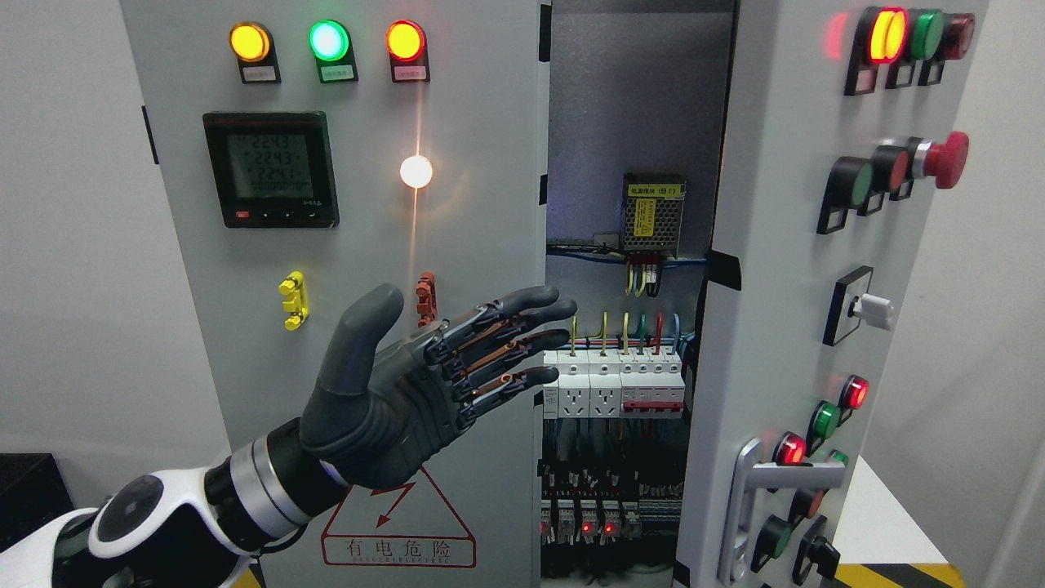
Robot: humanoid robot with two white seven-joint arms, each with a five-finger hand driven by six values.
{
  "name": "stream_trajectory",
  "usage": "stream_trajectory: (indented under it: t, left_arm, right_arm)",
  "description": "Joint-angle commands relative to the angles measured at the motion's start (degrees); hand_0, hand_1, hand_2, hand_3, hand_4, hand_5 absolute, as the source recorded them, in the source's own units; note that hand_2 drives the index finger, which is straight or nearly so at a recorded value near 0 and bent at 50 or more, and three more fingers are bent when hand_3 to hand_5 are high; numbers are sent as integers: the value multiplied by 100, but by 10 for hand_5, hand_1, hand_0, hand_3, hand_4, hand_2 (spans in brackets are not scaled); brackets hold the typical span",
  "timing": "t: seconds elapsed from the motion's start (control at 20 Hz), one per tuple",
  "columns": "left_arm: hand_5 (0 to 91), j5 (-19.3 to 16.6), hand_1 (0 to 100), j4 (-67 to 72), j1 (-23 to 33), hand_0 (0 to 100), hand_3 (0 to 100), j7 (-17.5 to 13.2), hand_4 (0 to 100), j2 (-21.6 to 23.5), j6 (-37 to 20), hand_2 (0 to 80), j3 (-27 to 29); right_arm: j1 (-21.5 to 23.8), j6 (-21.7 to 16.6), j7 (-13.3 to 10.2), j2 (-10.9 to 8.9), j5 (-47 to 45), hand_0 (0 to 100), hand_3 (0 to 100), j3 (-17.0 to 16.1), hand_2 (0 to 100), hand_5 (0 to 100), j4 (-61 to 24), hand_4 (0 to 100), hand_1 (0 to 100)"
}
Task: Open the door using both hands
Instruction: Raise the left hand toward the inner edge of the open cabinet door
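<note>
A grey electrical cabinet fills the head view. Its right door (784, 327) is swung open toward me, edge-on, with a metal handle (755, 498) low on it. The left door (367, 245) is still flat and closed, carrying a meter (271, 169) and three lit lamps. My left hand (498, 347) is raised in front of the left door's right edge, palm toward me, fingers straight and spread, holding nothing. Its fingertips (559, 309) reach to the gap by the door edge. The right arm does not show.
Inside the open cabinet are a power supply (653, 214), white breakers (612, 384) and wiring. The right door sticks out with buttons and a red emergency knob (947, 159). A warning triangle (398, 531) is low on the left door. White walls flank the cabinet.
</note>
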Motion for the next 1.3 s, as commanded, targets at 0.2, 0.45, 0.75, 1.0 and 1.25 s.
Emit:
stream_trajectory:
  t: [0.2,0.45,0.75,1.0,1.25]
  left_arm:
    - [0,842,0,939,-950,0,0,0,0,-1062,226,0,-726]
    - [0,1000,0,956,-1205,0,0,0,0,-1308,392,0,-727]
    - [0,992,0,1036,-1469,0,0,0,0,-1616,472,0,-946]
    - [0,1001,0,1036,-1531,0,0,0,0,-1739,481,0,-955]
    - [0,1018,0,1036,-1566,0,0,0,0,-1827,481,0,-964]
  right_arm:
    - [0,1,1,0,2,0,0,0,0,0,0,0,0]
    - [0,1,1,0,-7,0,0,0,0,0,0,0,0]
    - [0,1,1,0,2,0,0,0,0,0,0,0,0]
    - [0,1,1,0,2,0,0,0,0,0,0,0,0]
    - [0,1,1,0,2,0,0,0,0,0,0,0,0]
